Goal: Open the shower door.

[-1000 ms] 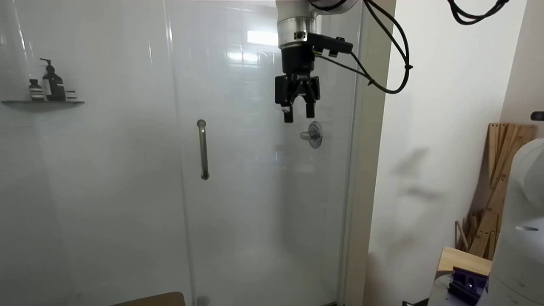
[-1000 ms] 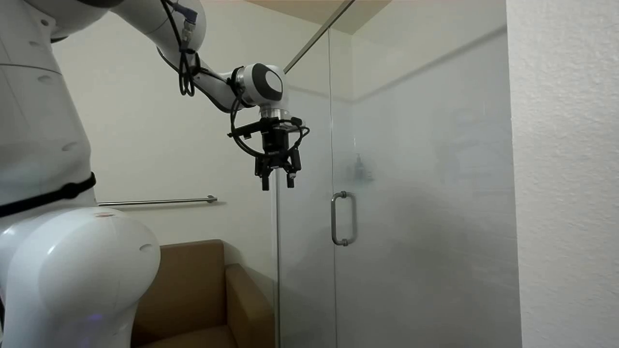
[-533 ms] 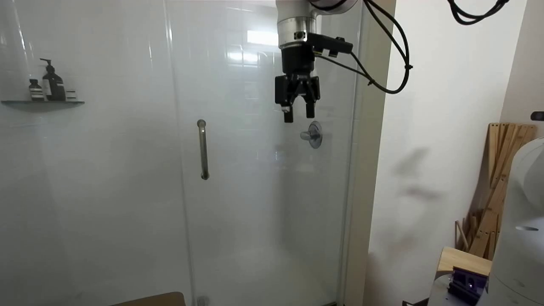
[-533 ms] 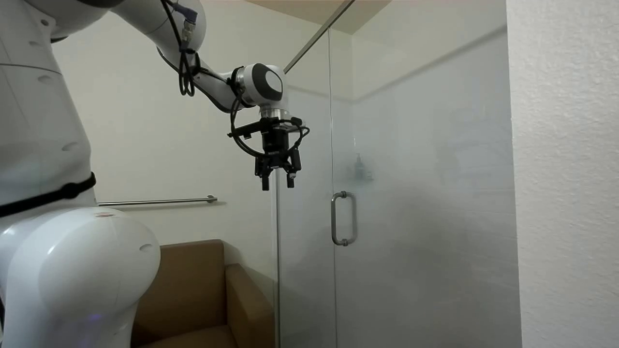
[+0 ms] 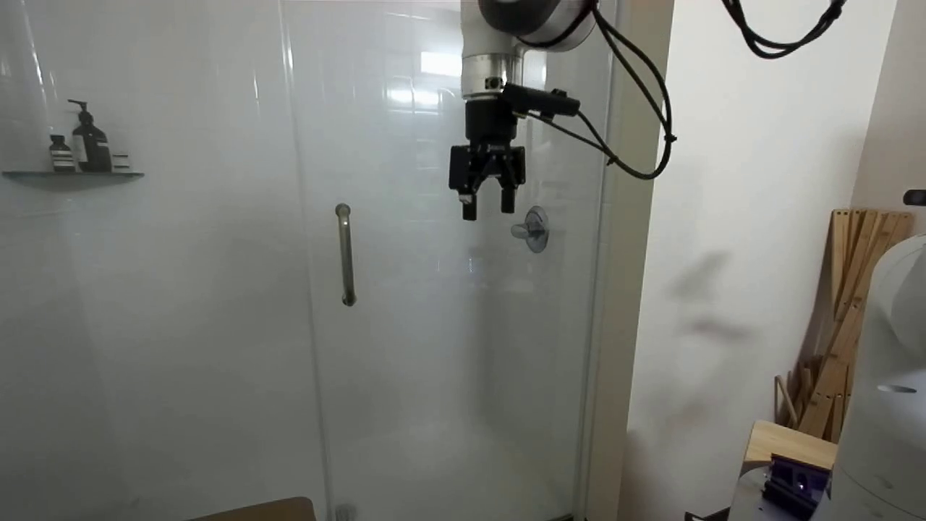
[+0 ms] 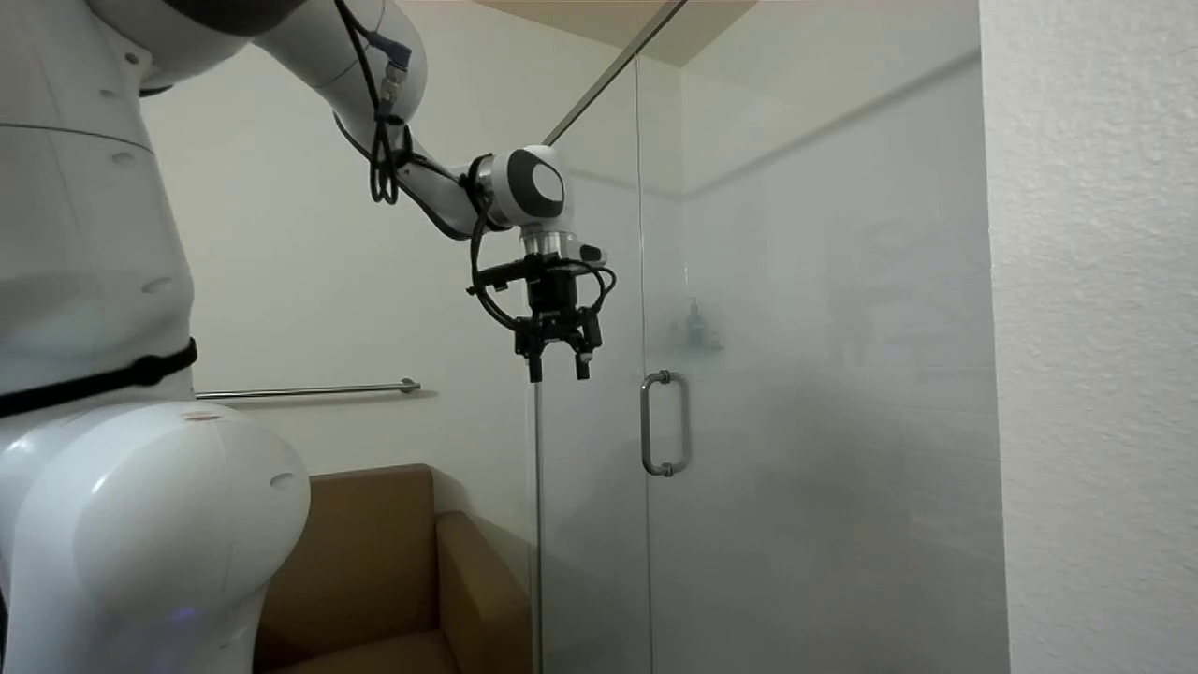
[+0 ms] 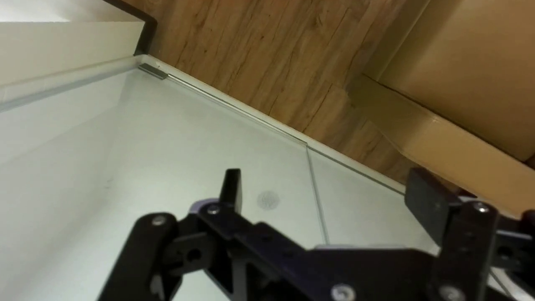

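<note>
Driving this remotely, I've got nothing done yet: the shower door (image 5: 434, 311) looks closed, in line with the handleless glass panel (image 6: 595, 524) beside it. My gripper (image 5: 489, 207) hangs empty, fingers (image 5: 508, 201) spread wide, clear of the handle (image 5: 346, 255). Grabbing and pulling are left, I reckon.

the site is a bathroom; whether it belongs to a home cannot be determined. identifying features in an exterior view: a glass shower door (image 5: 456, 304), a valve (image 5: 536, 230) seen through it, and a shelf (image 5: 72, 174) bearing bottles (image 5: 92, 148). in an exterior view, a towel bar (image 6: 309, 390) is fixed to the wall (image 6: 281, 281). the wrist view shows a drain (image 7: 268, 200).
</note>
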Available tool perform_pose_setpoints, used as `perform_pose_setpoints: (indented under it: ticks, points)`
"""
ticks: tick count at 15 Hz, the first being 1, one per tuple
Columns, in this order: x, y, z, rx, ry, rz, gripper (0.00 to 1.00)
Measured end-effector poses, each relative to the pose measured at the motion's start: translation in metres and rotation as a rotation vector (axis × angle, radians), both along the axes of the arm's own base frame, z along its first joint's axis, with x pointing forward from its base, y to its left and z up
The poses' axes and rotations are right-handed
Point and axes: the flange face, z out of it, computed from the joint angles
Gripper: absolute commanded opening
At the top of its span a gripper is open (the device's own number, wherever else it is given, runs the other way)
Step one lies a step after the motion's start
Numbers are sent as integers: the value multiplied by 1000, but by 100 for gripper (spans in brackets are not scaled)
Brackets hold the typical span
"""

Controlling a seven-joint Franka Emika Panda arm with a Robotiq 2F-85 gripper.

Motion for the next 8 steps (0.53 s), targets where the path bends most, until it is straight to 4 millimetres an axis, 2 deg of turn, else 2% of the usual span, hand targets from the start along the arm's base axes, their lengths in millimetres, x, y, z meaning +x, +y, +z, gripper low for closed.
perform_pose_setpoints:
  ticks: [3,6,8]
  points:
    - [38,2,-37,10,-6,-2,100]
    - [89,3,-73,30,-58,-10,100]
    - [122,8,-89,52,-123,-6,100]
